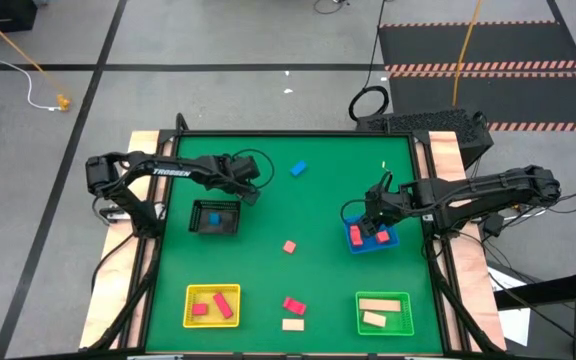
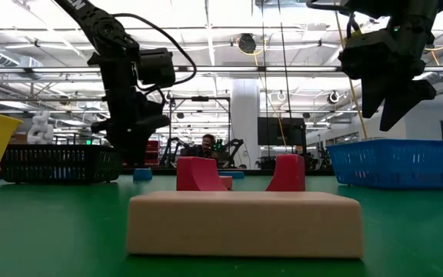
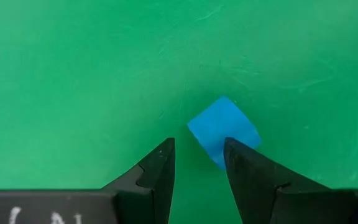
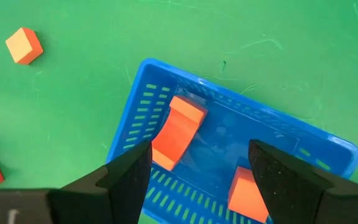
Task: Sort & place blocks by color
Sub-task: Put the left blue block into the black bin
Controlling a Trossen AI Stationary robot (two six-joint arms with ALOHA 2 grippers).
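My left gripper [image 1: 254, 190] [image 3: 198, 149] is open and empty, hovering past the far right corner of the black tray [image 1: 214, 217], which holds a blue block [image 1: 215, 217]. Ahead of its fingers a blue block [image 3: 223, 129] [image 1: 298, 168] lies flat on the green mat. My right gripper [image 1: 373, 224] [image 4: 199, 155] is wide open above the blue tray [image 4: 303, 140] [image 1: 372, 240]. Two salmon blocks [image 4: 178, 132] [image 4: 248, 193] lie in that tray. A salmon cube [image 1: 289, 246] [image 4: 23, 45], a red block [image 1: 294, 305] and a cream block [image 1: 292, 324] [image 2: 244, 223] rest on the mat.
The yellow tray [image 1: 190, 292] at the near left holds red blocks. The green tray [image 1: 360, 312] at the near right holds cream bars. The mat's middle between the trays is free apart from the loose blocks. A raised frame edges the table [image 1: 298, 135].
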